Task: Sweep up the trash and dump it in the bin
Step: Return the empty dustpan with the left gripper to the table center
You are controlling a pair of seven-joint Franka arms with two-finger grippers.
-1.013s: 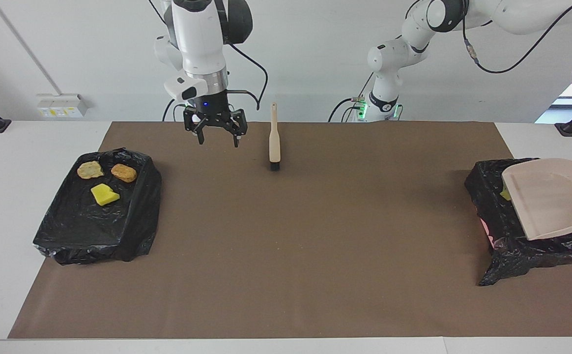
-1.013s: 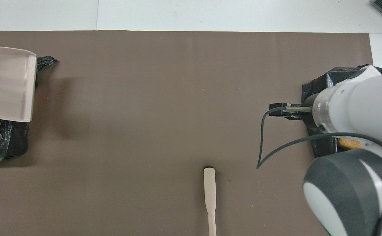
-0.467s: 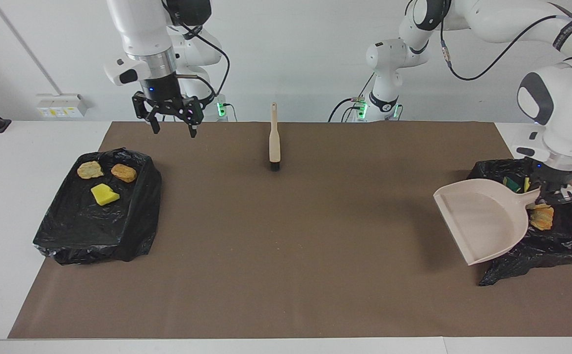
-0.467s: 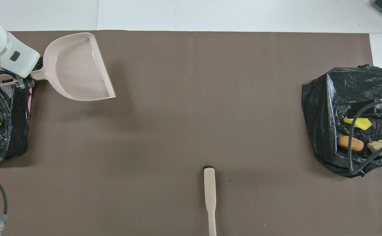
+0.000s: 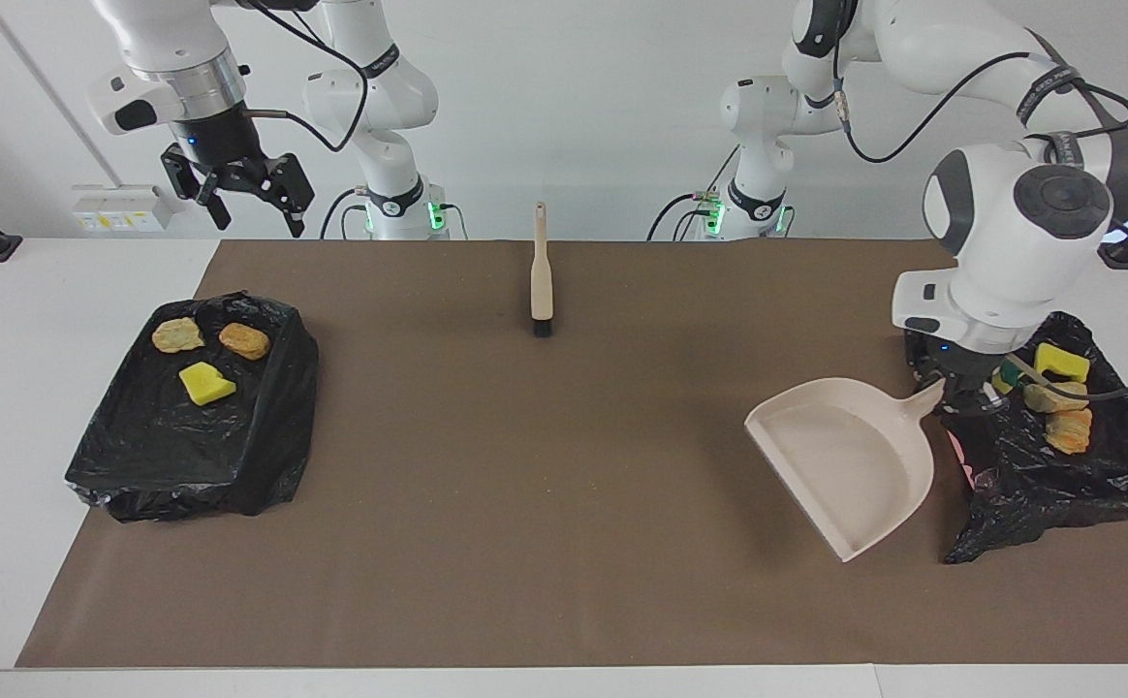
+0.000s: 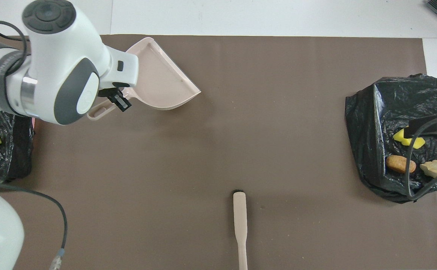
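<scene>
Swinging away from the bin (image 5: 1058, 465), the left pincer (image 5: 961, 396) is pinching the emptied dustpan (image 5: 840, 465); right pincer (image 5: 239, 199) is retreating, spread; dumping looks done.

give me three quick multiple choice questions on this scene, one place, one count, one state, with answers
1. Where does the brush lie?
A. in the dustpan
B. on the brown mat, mid-table, near the robots' edge
C. on a black bag

2. How many bits of trash lie on the black-bagged bin at the right arm's end?
A. one
B. three
C. six

3. What is the left claw doing?
A. holding the dustpan by its handle
B. hanging open and empty
C. gripping the brush

Answers: B, it lies alone on the mat; B, two tan lumps and one yellow piece; A, the handle runs into the claw.
</scene>
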